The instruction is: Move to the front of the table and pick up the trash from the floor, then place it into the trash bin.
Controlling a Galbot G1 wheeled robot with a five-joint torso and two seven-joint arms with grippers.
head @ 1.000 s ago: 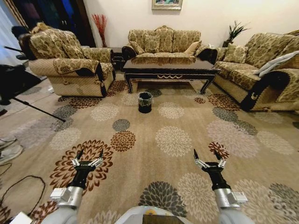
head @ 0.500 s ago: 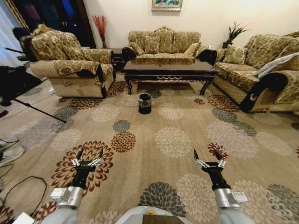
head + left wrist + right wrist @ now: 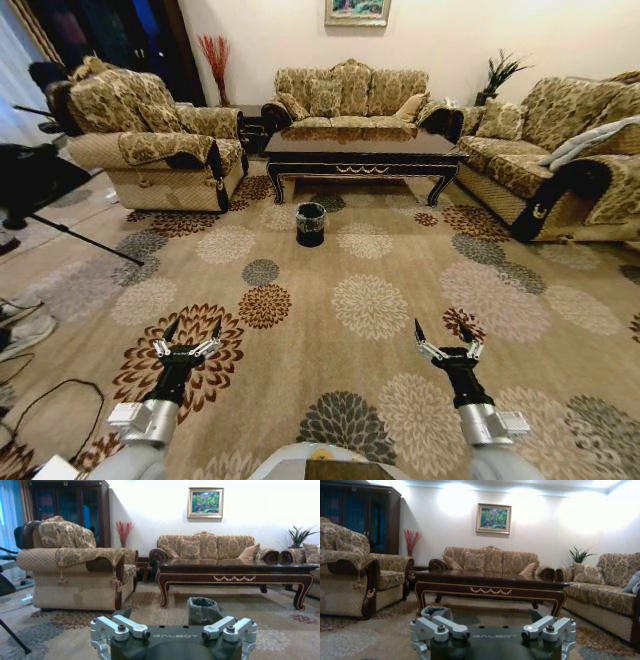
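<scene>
The table [image 3: 362,150] of glossy dark wood stands across the room, in front of the back sofa. The trash bin [image 3: 311,222], small and black with a clear liner, sits on the carpet just before it. Both wrist views show the table [image 3: 235,570] [image 3: 490,585] and trash bin [image 3: 202,609] [image 3: 436,612] ahead. The trash is too small to make out on the patterned carpet. My left gripper [image 3: 193,328] [image 3: 172,622] and right gripper [image 3: 441,330] [image 3: 492,624] hang low in front of me, both open and holding nothing.
An armchair [image 3: 150,140] flanks the table on the left and a sofa [image 3: 560,150] on the right. A tripod leg [image 3: 80,235], shoes [image 3: 20,325] and a cable [image 3: 40,400] lie at the left. Open flowered carpet [image 3: 370,300] stretches between me and the bin.
The whole picture has shifted a little, so the camera has moved with the base. Both grippers keep the same pose and stay open.
</scene>
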